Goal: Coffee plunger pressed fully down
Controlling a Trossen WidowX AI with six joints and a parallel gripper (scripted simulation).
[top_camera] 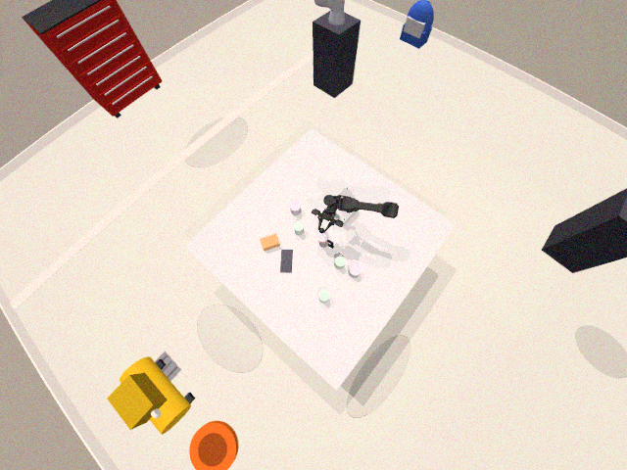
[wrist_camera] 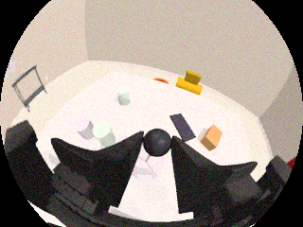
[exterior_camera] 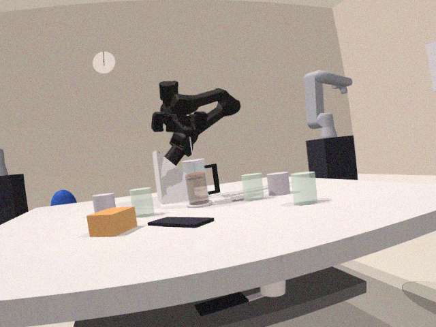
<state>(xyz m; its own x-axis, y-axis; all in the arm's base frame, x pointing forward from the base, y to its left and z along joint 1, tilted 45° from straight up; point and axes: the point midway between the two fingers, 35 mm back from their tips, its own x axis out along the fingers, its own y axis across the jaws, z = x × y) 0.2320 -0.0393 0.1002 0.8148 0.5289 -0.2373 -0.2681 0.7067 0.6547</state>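
The hand (wrist_camera: pixel 158 151) grips the plunger knob (wrist_camera: pixel 155 142) from directly above the coffee press (exterior_camera: pixel 197 184), so pushing shouldn't tip it.

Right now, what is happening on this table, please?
A black robot arm is working on a glass coffee press that stands upright on the white table. Its gripper is shut on the dark round knob of the plunger, directly above the press. A short piece of the thin rod shows above the lid, so the plunger looks not fully down. Cups, an orange block and a dark flat plate stand around, apart from the press.
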